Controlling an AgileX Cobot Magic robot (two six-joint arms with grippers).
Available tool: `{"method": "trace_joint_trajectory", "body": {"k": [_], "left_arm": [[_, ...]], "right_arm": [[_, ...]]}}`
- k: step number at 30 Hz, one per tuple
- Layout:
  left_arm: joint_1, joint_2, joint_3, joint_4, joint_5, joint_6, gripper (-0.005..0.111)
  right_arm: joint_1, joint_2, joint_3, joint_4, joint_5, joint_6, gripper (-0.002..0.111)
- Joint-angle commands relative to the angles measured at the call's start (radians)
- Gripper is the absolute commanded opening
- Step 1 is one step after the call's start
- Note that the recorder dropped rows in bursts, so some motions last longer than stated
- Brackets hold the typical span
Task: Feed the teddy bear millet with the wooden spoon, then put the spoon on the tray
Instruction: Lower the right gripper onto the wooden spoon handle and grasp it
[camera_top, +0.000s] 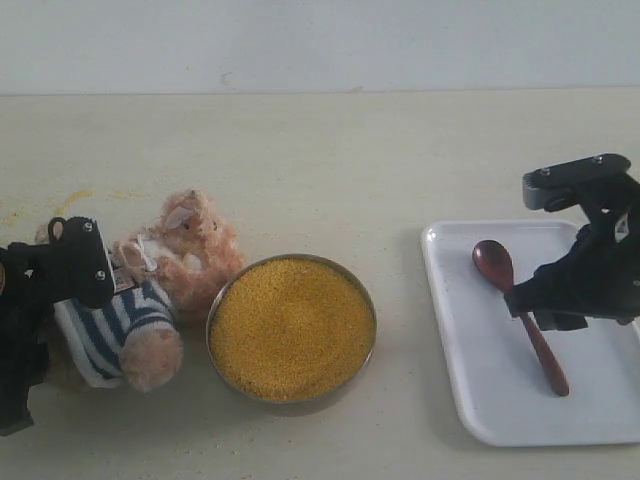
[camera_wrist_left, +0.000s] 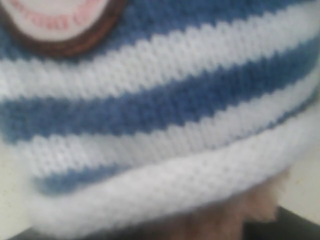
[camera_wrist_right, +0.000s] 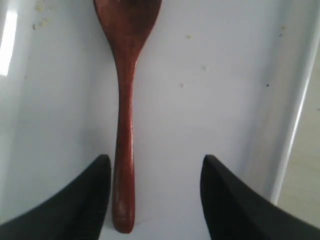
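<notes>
The teddy bear (camera_top: 185, 260) lies on the table left of the metal bowl, its head toward the millet (camera_top: 290, 328). My left gripper (camera_top: 62, 272) is at the bear's body. Its striped shirt (camera_wrist_left: 160, 110) and badge (camera_wrist_left: 60, 20) fill the left wrist view and hide the fingers. On the white tray (camera_top: 500, 400) at the right lies the wooden spoon (camera_top: 541, 352), bowl end toward the far side. My right gripper (camera_top: 535, 310) hangs open just over the handle. The spoon (camera_wrist_right: 125, 125) rests on the tray (camera_wrist_right: 215, 100), close to one finger of the right gripper (camera_wrist_right: 155, 160), and I do not hold it.
The round metal bowl (camera_top: 212, 312) stands in the middle, touching the bear's head. A few yellow grains are scattered on the table at the far left (camera_top: 70, 200) and on the tray floor (camera_wrist_right: 189, 36). The tray's right end runs out of the exterior view.
</notes>
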Motion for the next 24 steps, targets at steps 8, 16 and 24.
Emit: {"method": "trace_joint_trajectory", "body": {"k": [8, 16, 24], "left_arm": [[-0.006, -0.024, -0.017, 0.115, -0.018, -0.309, 0.004], [-0.006, -0.03, -0.033, 0.112, 0.019, -0.351, 0.004], [-0.006, -0.03, -0.033, 0.112, 0.019, -0.351, 0.004]], "right_arm": [[0.001, 0.057, -0.006, 0.07, -0.077, -0.08, 0.051], [0.001, 0.069, -0.006, 0.07, -0.112, -0.093, 0.051], [0.001, 0.144, -0.006, 0.07, -0.137, -0.097, 0.051]]}}
